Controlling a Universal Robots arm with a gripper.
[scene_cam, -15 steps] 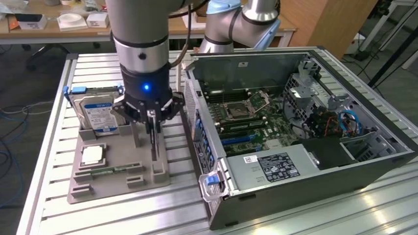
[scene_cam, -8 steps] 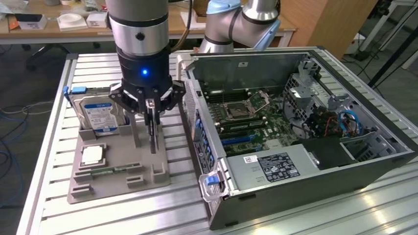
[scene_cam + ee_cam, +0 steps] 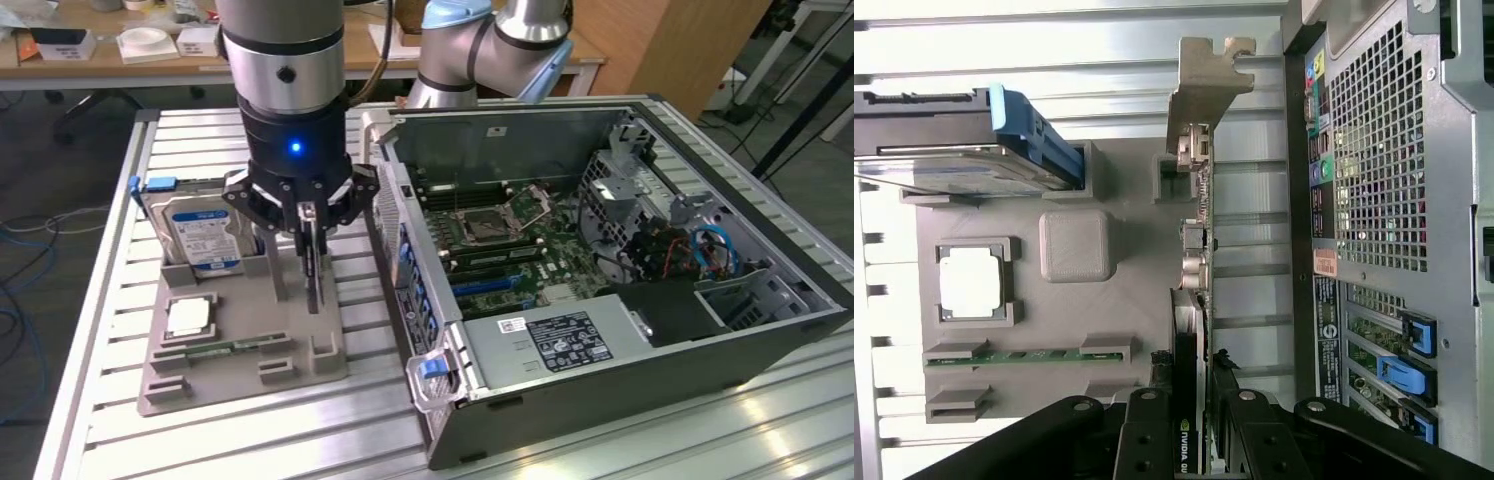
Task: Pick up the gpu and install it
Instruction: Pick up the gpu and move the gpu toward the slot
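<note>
Standing edge-on in the grey holder [image 3: 240, 372], left-centre of the exterior view: hard drive [image 3: 200, 235]. Gpu beside it, held above the holder. End effector [image 3: 311, 238] directly over the gpu, fingers drawn in against both faces of its upper edge. Open computer case [image 3: 627, 400] at right, on the slatted surface [image 3: 360, 440].

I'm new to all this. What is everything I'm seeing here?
table: one, silver, slatted, under everything
computer case: one, black, open, at the exterior view's right
holder: one, grey, on the table
gpu: one, green and black, on edge in the gripper, above the holder
hard drive: one, silver with blue-white label, upright in the holder
processor chip: one, silver, flat in the holder
memory stick: one, green, flat in the holder
arm: one, silver and black, above the holder
gripper: one, black, at the gpu's top edge
</note>
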